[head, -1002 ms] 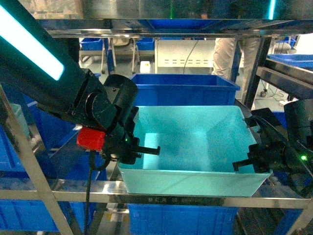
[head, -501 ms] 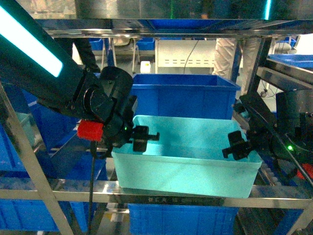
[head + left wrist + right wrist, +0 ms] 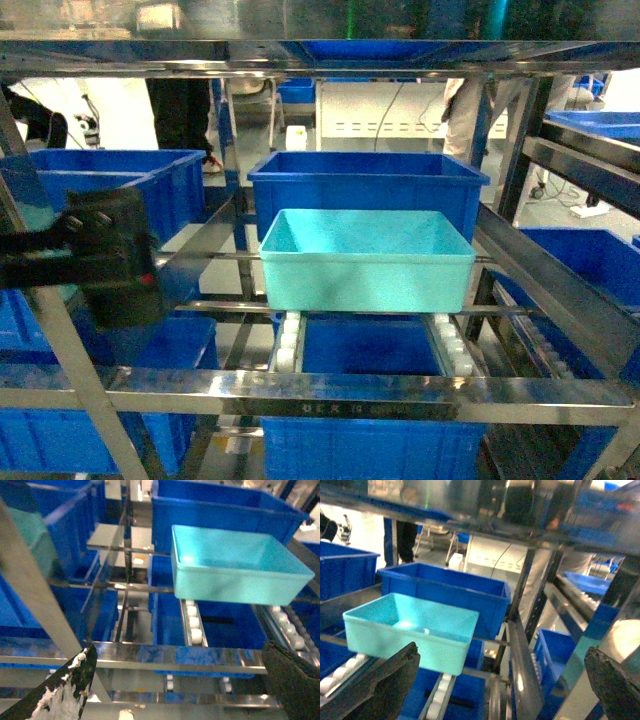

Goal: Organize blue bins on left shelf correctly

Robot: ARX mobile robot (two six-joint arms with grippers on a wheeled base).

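Observation:
A pale turquoise bin (image 3: 365,262) rests on the white roller tracks (image 3: 288,340) of the left shelf (image 3: 350,392), middle tier. Its far wall is close to a royal-blue crate (image 3: 368,182) behind it. No gripper touches it. My left gripper (image 3: 175,687) is open and empty, in front of the shelf's front rail, below and left of the turquoise bin (image 3: 235,570). My right gripper (image 3: 500,685) is also open and empty, with the turquoise bin (image 3: 410,630) to its upper left. In the head view my left arm (image 3: 100,255) is a dark blur at the left. The right arm is out of that view.
Royal-blue crates stand at the left (image 3: 110,185), on the lower tier (image 3: 370,440) and at the right (image 3: 590,265). Steel posts (image 3: 70,370) and a sloping side rail (image 3: 560,300) frame the bay. People stand behind the shelf.
Both grippers have let go of the turquoise bin and pulled back out of the bay. The bin now sits farther back on the rollers, near the royal-blue crate.

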